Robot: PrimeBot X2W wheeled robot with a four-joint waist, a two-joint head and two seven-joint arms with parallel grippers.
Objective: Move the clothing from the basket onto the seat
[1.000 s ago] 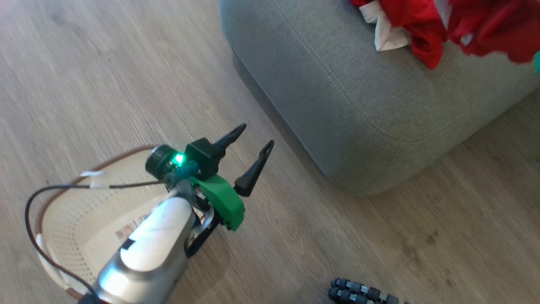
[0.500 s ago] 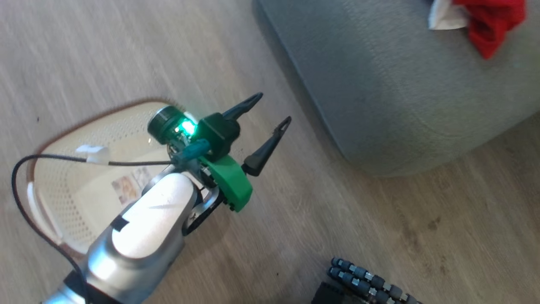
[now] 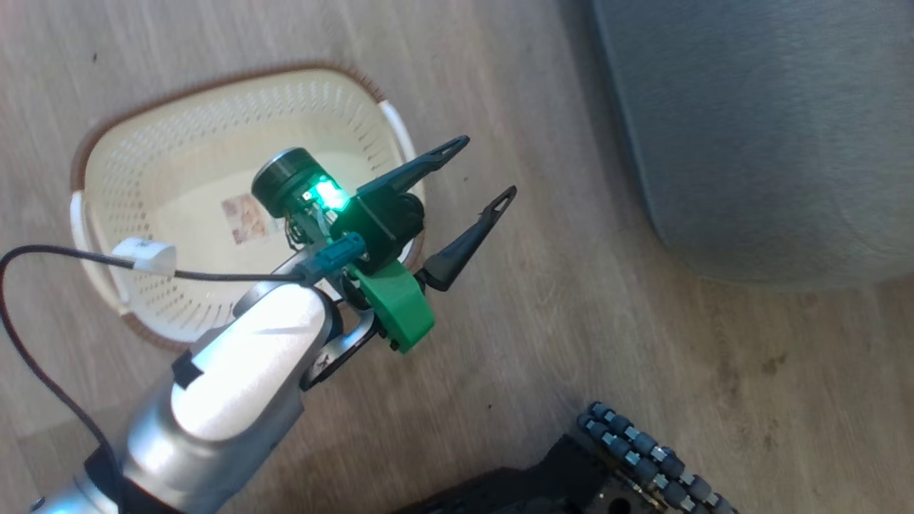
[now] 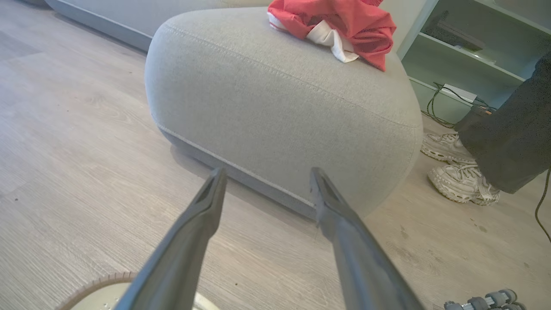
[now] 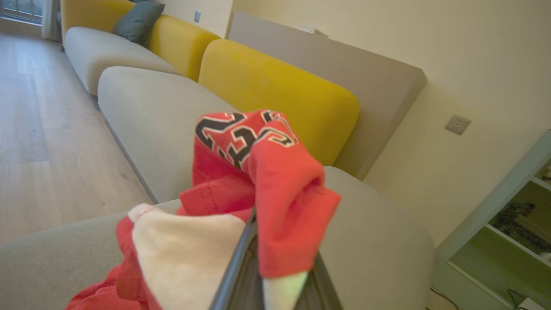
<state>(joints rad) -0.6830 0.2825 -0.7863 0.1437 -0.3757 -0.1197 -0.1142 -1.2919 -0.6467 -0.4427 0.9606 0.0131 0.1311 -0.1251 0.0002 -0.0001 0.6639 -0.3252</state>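
**Basket emptied, garment on seat, release pending**

Below and behind the left gripper [image 3: 484, 167], the basket [image 3: 143, 164] sits bare. It is cream perforated plastic, a rounded rectangle with a brown woven-look rim and 1 paper label [image 3: 246, 218] on its bottom. We note the gripper's 2 dark fingers spread wide and holding nothing, over wood-grain floor [image 3: 571, 321]. Ahead of them is the seat [image 4: 267, 99]: grey woven upholstery, rounded corners, stitched seam. On its top, well beyond those fingertips, the clothing [image 4: 344, 21] lies crumpled, soft red with white panels. The right gripper [image 5: 282, 258] is pressed together, pinching a red fold. We judge the transfer nearly done; only letting go remains.
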